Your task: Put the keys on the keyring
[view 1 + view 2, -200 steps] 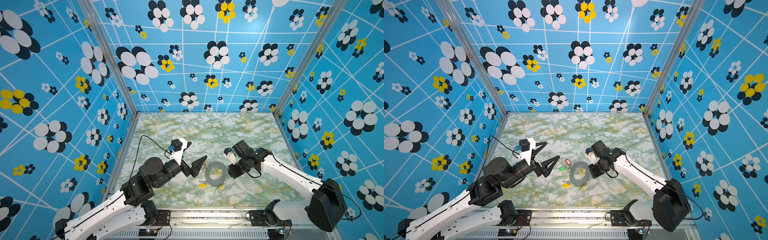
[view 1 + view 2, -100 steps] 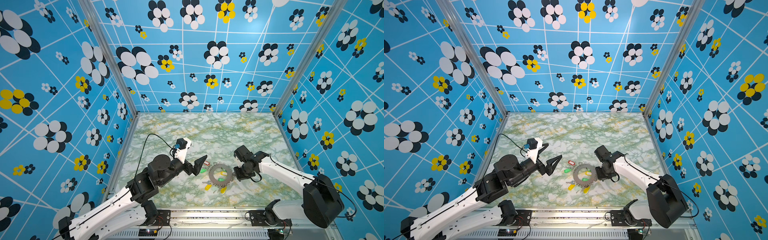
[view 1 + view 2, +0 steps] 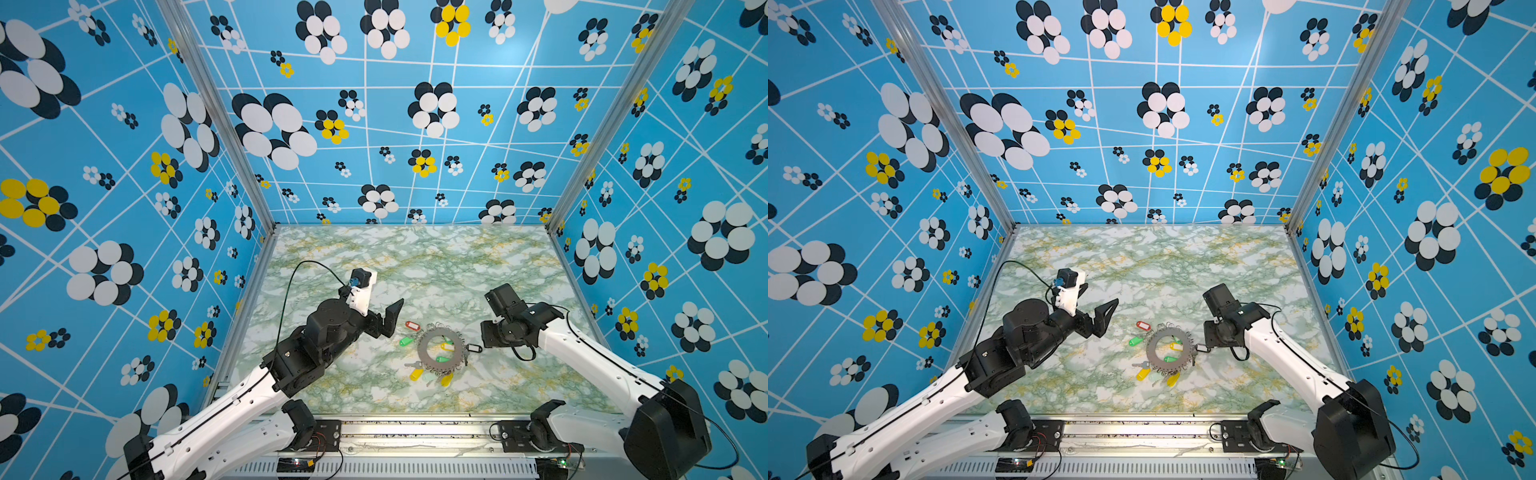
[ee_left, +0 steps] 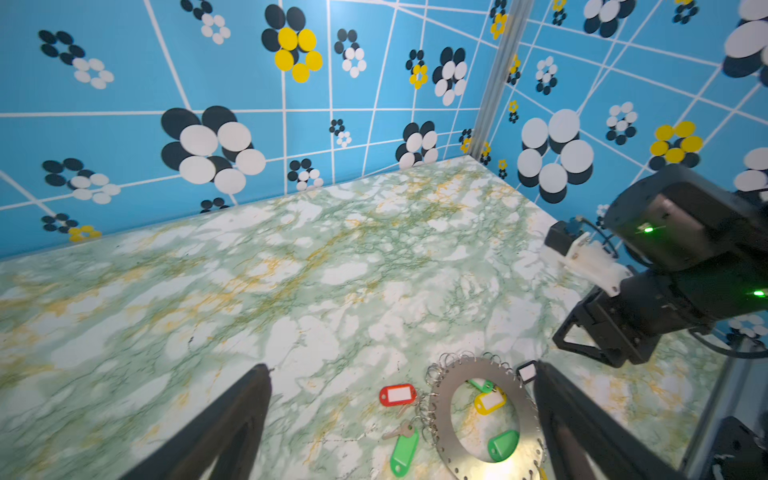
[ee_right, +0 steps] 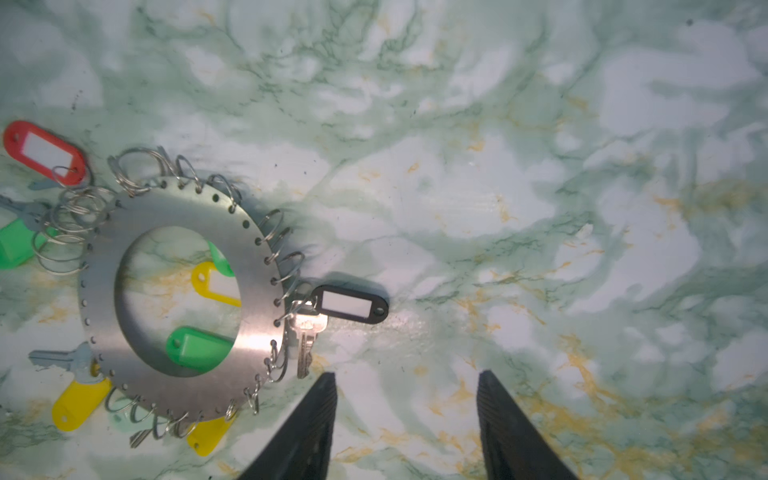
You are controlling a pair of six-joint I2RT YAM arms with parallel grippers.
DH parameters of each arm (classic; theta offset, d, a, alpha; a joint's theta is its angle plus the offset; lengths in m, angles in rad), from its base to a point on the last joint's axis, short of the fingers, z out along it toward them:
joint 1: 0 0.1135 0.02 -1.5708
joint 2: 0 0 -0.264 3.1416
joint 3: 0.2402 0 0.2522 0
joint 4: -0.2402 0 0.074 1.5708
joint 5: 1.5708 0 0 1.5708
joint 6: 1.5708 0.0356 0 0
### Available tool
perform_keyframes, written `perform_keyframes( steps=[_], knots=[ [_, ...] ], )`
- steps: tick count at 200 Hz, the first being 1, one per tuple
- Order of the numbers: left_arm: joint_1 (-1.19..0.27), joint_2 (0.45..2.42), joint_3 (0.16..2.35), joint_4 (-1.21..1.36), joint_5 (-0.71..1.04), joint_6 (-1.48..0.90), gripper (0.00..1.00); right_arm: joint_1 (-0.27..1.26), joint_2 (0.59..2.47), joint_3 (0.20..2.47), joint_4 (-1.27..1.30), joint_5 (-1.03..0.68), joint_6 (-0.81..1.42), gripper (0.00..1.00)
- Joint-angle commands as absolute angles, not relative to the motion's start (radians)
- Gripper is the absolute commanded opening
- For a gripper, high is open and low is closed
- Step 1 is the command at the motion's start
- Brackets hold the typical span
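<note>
Keyring (image 4: 478, 368) cut off by the left wrist view's edge; a finger (image 4: 582, 428) of the left gripper (image 4: 401, 368) covers part of the black tag (image 4: 527, 371); yellow tag (image 5: 216, 284) and green tag (image 5: 195, 347) partly hidden beneath the keyring

Bright even light, soft shadows, warped edges

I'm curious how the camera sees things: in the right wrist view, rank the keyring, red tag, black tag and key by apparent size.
1. keyring, by far.
2. red tag and black tag: look alike, so unranked.
3. key, slimmer than either tag.
</note>
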State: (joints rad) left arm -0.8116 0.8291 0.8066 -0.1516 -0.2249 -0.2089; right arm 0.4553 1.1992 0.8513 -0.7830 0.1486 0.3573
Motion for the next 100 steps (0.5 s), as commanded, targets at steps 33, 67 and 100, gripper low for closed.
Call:
perform_keyframes(
  steps=[33,67,100],
  knots=[
    [-0.697,0.859,0.698,-0.073,-0.361,-0.014,0.99,0.320,1.138,0.884,-0.553,0.174,0.203,0.77],
    [-0.602,0.848,0.530,0.160,-0.399,0.077,0.99,0.227,1.175,0.869,-0.381,0.144,0.150,0.82],
    [-0.450,0.871,0.399,0.369,-0.352,0.061,0.99,0.185,1.207,0.760,-0.125,0.224,0.116,0.86]
  ],
)
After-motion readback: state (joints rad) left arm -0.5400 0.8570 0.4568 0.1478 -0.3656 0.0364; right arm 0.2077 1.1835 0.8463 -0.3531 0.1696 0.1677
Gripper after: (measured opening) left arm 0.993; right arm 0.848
